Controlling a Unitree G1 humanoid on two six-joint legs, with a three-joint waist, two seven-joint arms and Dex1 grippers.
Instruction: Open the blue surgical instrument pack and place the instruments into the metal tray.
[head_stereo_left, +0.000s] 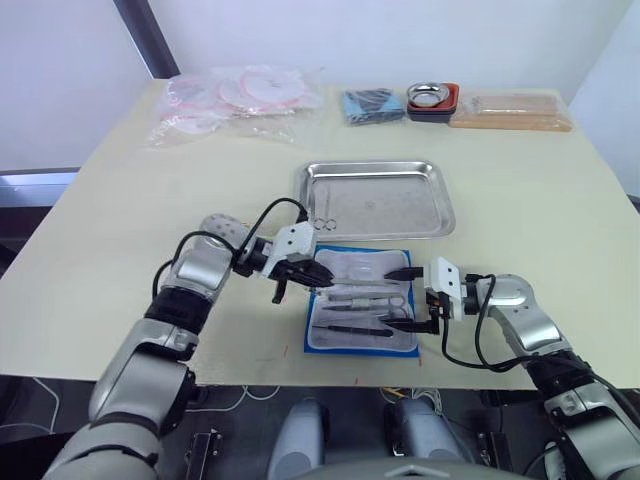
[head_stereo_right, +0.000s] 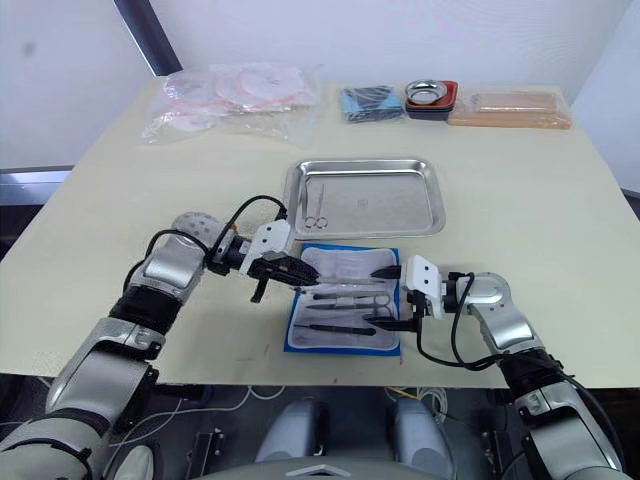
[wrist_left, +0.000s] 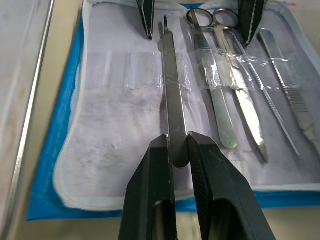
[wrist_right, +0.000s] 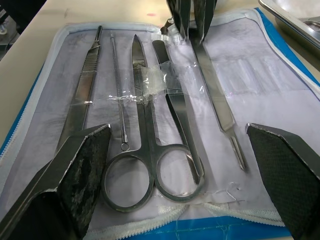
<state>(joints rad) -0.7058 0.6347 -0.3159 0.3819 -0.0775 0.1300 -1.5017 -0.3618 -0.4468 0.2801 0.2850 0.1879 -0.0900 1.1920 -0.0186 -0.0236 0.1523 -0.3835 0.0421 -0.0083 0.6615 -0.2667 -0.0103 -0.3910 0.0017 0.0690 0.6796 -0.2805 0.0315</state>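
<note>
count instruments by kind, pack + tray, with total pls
Scissors: 2, the second pair already in the metal tray
Tweezers: 1, beside the scissors
Probe: 1
Scalpel handles: 2, one pinched by the left gripper
Total: 6, with 5 on the open pack
</note>
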